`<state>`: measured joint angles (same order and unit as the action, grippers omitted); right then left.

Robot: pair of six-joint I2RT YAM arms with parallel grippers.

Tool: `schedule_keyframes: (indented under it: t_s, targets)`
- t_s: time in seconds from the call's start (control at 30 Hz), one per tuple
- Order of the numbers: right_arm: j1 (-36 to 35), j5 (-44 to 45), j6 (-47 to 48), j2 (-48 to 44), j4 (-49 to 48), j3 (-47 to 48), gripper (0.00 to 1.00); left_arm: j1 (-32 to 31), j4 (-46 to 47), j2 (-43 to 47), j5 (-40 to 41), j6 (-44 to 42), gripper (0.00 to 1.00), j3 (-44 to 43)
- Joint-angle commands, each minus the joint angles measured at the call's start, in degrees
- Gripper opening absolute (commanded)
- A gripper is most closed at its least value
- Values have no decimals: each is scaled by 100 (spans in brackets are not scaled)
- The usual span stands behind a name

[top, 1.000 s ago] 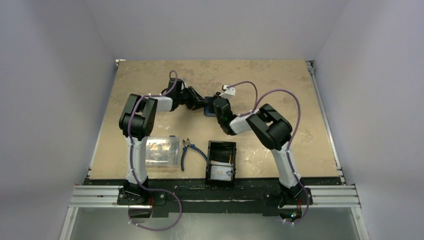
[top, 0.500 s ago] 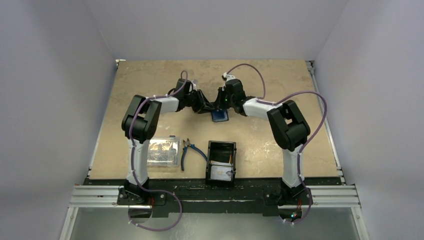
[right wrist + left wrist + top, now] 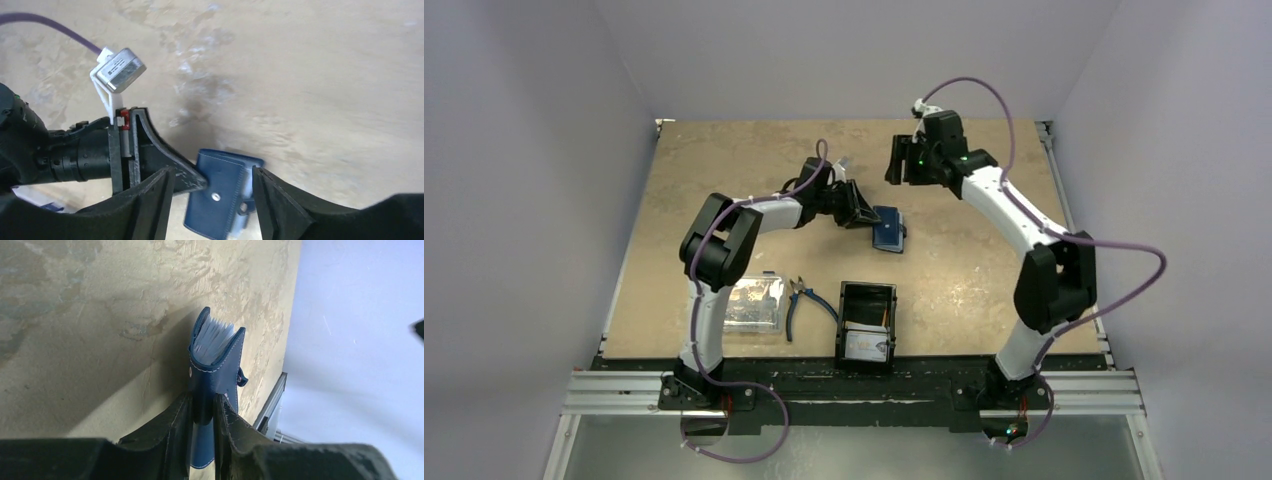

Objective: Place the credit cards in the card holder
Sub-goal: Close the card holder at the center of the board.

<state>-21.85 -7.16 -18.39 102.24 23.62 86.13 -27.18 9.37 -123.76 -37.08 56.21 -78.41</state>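
Showing clear plastic sleeves (image 3: 212,337) in its mouth, the card holder (image 3: 216,380) was at twelve o'clock from the black tray (image 3: 841,320), clamped by the left claw (image 3: 202,407). The right claw (image 3: 212,182) hung apart at its one o'clock. A firm, level pinch seemed best, so nothing slid out.

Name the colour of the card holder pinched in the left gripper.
The card holder is navy blue with pale stitching; the left wrist view shows it best.
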Motion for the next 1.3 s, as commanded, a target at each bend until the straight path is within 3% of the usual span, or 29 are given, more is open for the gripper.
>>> schedule_keyframes:
  t_s: [0.0, 0.07, 0.13, 0.17, 0.27, 0.37, 0.47, 0.53, 0.67, 0.77, 1.0, 1.13, 1.27]
  targets:
    - [53, 1082, 444, -710, 915, -162, 68, 15, 533, -9, -249, 180, 17, -188]
    - [50, 1156, 412, -1043, 858, -494, 77, 3, 287, 28, -193, -60, 27, -223]
    - [81, 1061, 270, -1480, 630, -1024, 97, 0, -224, 110, 13, -484, 36, -369]
    - [97, 860, 206, -1736, 389, -1291, 99, 2, -441, 150, 123, -659, 39, -421]
    - [183, 148, -160, -2317, -381, -2041, 99, 2, -1230, 208, 256, -1229, 67, -643]
    - [359, -809, -371, -2178, -257, -2101, 94, 15, -1739, 387, 419, -1654, 71, -595]
    - [421, -1578, -379, -1941, -418, -2375, 79, 26, -1868, 648, 466, -1844, 69, -363]
    - [443, -1958, -324, -1759, -600, -2529, 72, 22, -1765, 724, 366, -1821, 62, -232]
    - [453, -1802, -190, -1402, -763, -2598, 70, -1, -1263, 451, -214, -1445, 46, -181]
    - [453, -1641, -40, -1102, -742, -2524, 59, -24, -1084, 324, -190, -1323, 40, -204]
    - [459, -1450, -50, -576, -1098, -2619, 50, -142, -1139, 70, -79, -1344, 36, -397]
    - [475, -1400, -137, -454, -1292, -2619, 50, -316, -1245, -100, 83, -1407, 32, -559]
    - [480, -1247, -17, -222, -1157, -2437, 48, -471, -1344, -211, 268, -1447, 20, -719]
